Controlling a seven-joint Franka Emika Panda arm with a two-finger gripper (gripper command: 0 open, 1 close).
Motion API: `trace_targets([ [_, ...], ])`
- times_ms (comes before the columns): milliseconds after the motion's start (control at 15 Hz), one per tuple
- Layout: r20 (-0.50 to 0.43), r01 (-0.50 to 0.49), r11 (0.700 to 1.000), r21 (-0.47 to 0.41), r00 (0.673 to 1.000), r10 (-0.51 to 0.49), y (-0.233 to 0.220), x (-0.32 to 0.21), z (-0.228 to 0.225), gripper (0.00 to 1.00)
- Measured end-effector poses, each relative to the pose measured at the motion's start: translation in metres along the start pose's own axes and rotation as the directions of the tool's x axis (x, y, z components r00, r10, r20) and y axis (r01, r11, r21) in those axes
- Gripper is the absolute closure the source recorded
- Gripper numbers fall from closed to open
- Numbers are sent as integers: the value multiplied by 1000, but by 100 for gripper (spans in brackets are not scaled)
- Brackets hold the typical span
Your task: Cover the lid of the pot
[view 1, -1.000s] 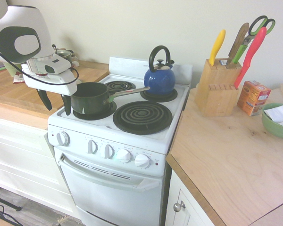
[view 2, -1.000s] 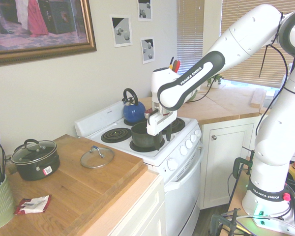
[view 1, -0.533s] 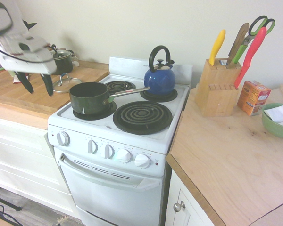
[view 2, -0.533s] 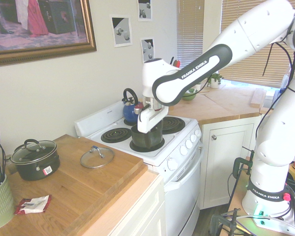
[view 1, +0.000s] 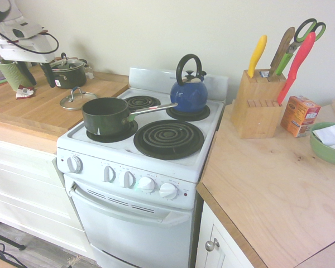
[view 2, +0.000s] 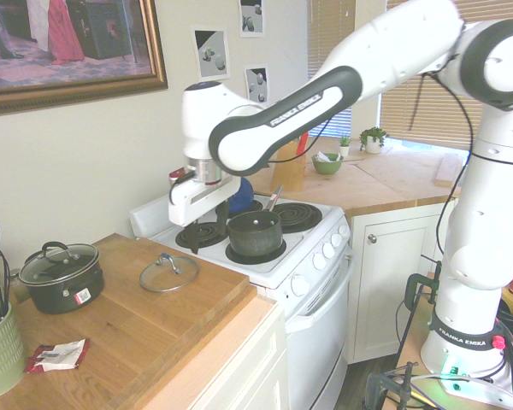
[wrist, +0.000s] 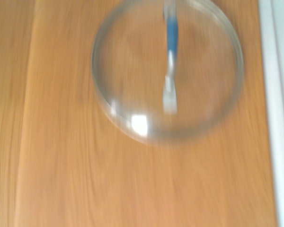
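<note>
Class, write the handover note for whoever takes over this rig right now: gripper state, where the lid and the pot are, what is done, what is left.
Gripper: open, empty, pointing down above the wooden counter.
Lid: flat on the counter beside the stove, untouched.
Pot: on the stove's front burner nearest the counter, uncovered, its handle toward the blue kettle.
Done: nothing yet.
Left: grasp the lid's handle, carry it over and set it on the pot.

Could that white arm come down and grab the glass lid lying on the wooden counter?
Probably yes. The gripper hangs with open jaws above the lid, which lies alone on the counter; nothing sits between them, and the small pot stands aside.
</note>
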State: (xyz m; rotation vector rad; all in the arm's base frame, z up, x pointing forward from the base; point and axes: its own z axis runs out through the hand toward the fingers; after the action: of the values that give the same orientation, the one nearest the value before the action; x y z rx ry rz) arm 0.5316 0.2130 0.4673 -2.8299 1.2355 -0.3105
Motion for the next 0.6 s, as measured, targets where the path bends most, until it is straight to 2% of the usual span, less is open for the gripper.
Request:
trace_targets([
  [333,-15,-85,996,25,996,85,-67,31,37,0],
  [600,-22,-124,992,-4,992,124,-92,64,62,0],
])
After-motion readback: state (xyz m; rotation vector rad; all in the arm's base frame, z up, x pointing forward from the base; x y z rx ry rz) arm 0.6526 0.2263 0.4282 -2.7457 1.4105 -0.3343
